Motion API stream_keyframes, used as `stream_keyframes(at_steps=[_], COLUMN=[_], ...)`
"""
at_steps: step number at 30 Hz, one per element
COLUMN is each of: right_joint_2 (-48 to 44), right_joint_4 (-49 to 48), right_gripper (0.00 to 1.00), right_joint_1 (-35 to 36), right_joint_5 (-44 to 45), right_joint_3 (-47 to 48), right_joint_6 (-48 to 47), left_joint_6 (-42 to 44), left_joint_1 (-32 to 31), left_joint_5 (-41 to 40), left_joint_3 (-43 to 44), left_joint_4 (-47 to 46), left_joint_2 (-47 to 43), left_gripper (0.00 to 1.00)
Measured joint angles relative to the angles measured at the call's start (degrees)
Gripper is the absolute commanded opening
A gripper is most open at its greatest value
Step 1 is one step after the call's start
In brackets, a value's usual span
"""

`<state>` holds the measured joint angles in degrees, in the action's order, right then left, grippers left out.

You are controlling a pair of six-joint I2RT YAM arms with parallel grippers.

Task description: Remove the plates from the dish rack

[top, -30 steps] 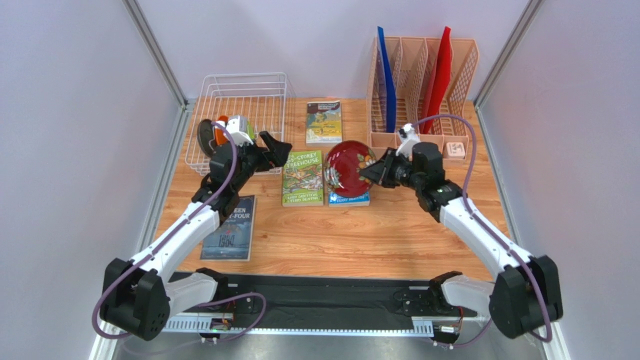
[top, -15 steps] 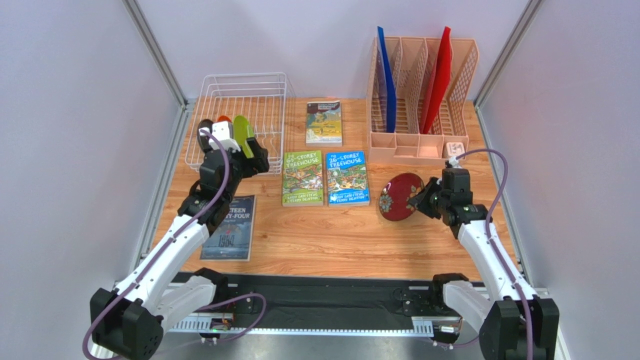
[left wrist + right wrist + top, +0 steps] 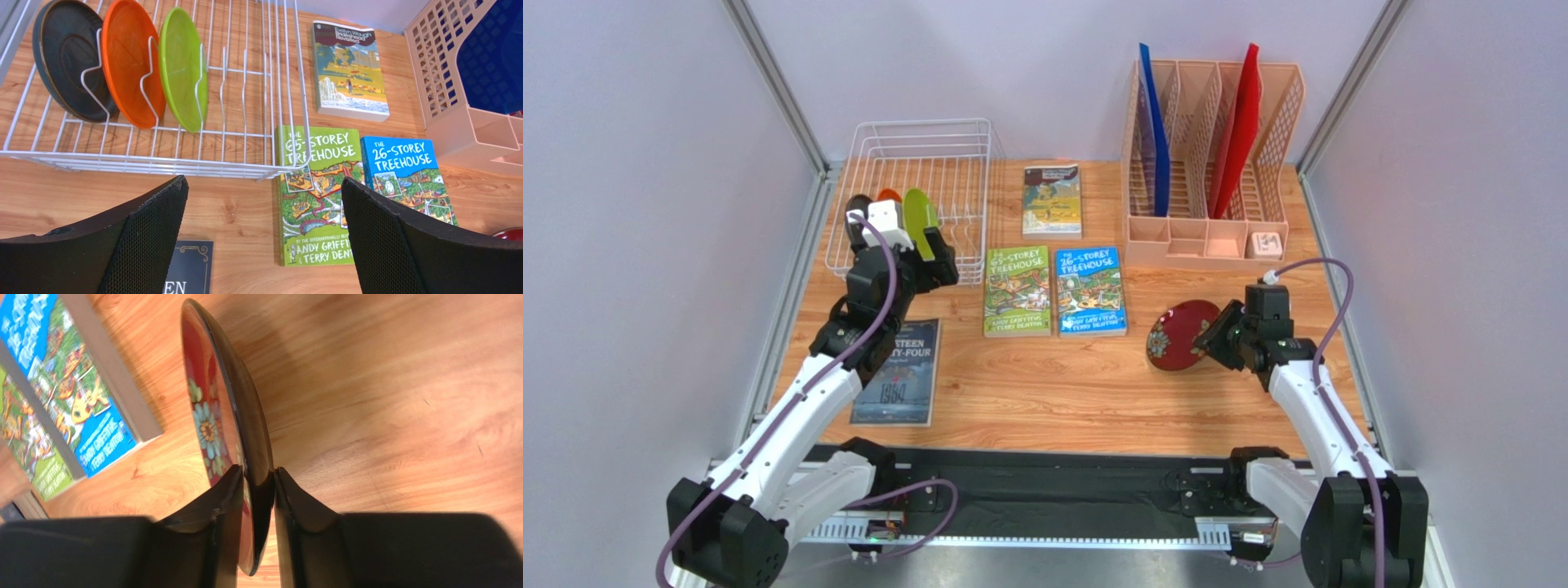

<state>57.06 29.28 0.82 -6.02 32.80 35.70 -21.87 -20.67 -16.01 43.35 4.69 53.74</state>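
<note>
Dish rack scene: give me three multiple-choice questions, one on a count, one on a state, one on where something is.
1. How many plates stand in the dish rack?
A. Two
B. Three
C. Four

2. What state is the left gripper in?
A. Open, holding nothing
B. Shut on a plate
C. Shut on the rack's rim

3. Where is the dark red plate?
A. In the dish rack
B. In the left gripper
C. In the right gripper

Answers:
1 B: the dark grey plate, orange plate and lime green plate stand between the prongs.
2 A: its fingers are spread wide with nothing between them.
3 C: the fingers pinch the plate's edge, outside the rack.
</note>
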Motion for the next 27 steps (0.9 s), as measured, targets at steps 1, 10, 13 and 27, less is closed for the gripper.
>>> stream_keyframes(at_steps=[1,10,13,27], right_joint_2=[0.1,1.3,1.7,10.0], right_joint_4=[0.1,1.5,1.4,-0.6], right_gripper=[0.45,0.48,0.56,0.60], right_joint_1=[0.0,-0.2,-0.2,-0.2], right_joint_5=[0.4,2.1,3.0,6.7], right_joint_3=[-0.3,-3.9,-3.9,-1.8], right_joint_6=[0.2,0.5,0.5,-0.6], left_joint_6=[0.1,0.4,0.8,2.7], left_joint_1=[0.0,0.0,0.0,4.0], left_joint_5=[0.0,-0.1,-0.8,-0.7], left_joint_3=[0.0,0.3,0.3,2.2], left_joint_4=[0.1,0.6,0.7,0.3], left_joint_2=[0.0,0.1,0.5,6.5], left_gripper=[1.00,1.00,1.00,1.00])
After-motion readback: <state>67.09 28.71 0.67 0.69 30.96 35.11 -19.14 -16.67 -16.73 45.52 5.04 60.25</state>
